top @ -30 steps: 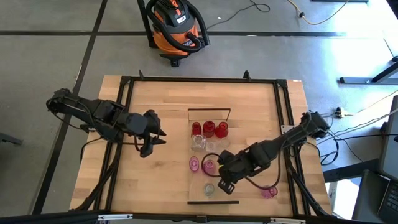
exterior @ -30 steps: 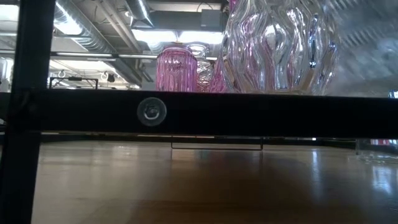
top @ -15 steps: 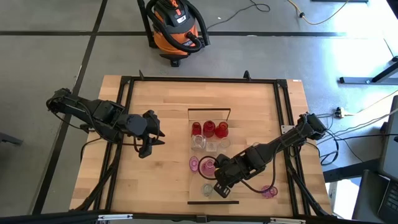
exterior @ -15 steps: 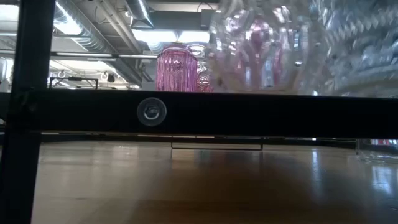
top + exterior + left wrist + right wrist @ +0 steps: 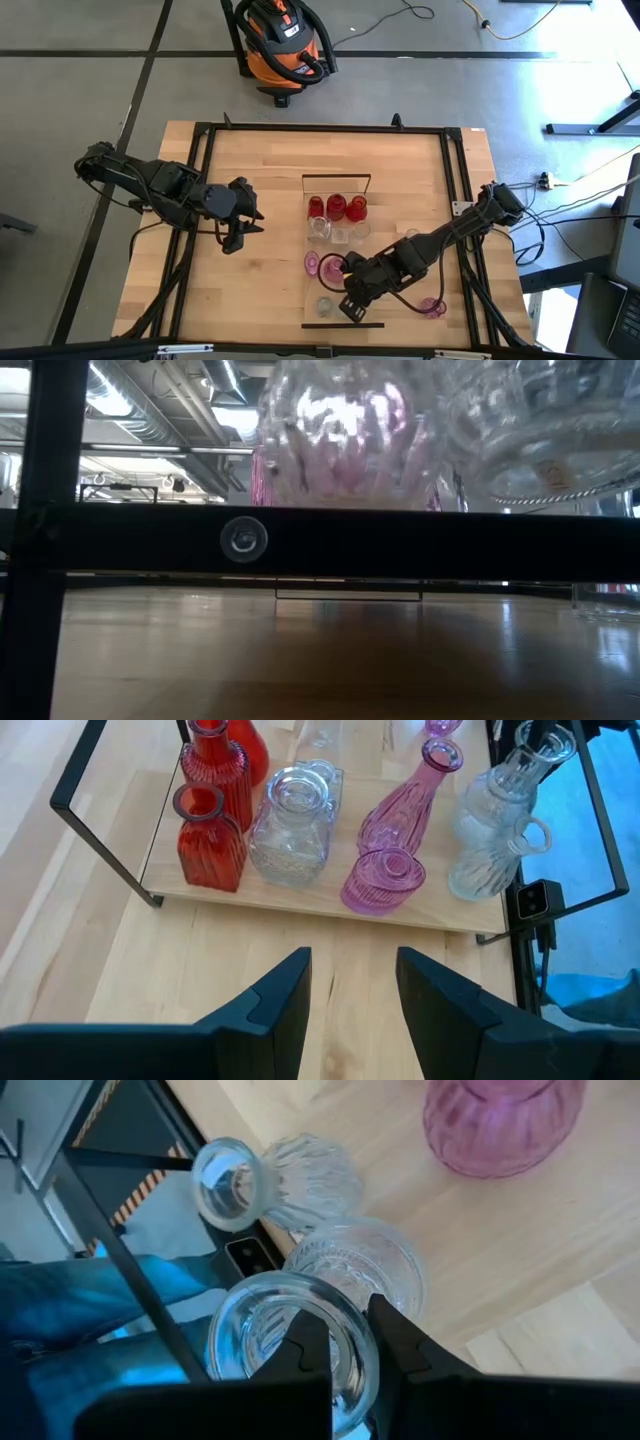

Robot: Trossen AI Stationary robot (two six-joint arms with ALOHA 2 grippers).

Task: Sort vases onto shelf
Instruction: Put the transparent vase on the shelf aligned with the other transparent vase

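The right gripper [image 5: 349,306], low in the frame's centre, has its fingers clamped on a clear vase's [image 5: 290,1350] rim, holding it over the shelf's [image 5: 312,271] near end beside another clear vase [image 5: 324,305]. This looks like the placing step; next it must lower and release without bumping neighbours. The left gripper [image 5: 244,222] waits at centre-left, fingers apart, empty.

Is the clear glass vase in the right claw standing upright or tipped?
Upright: the clear vase hangs in the right gripper, its mouth facing the wrist camera.
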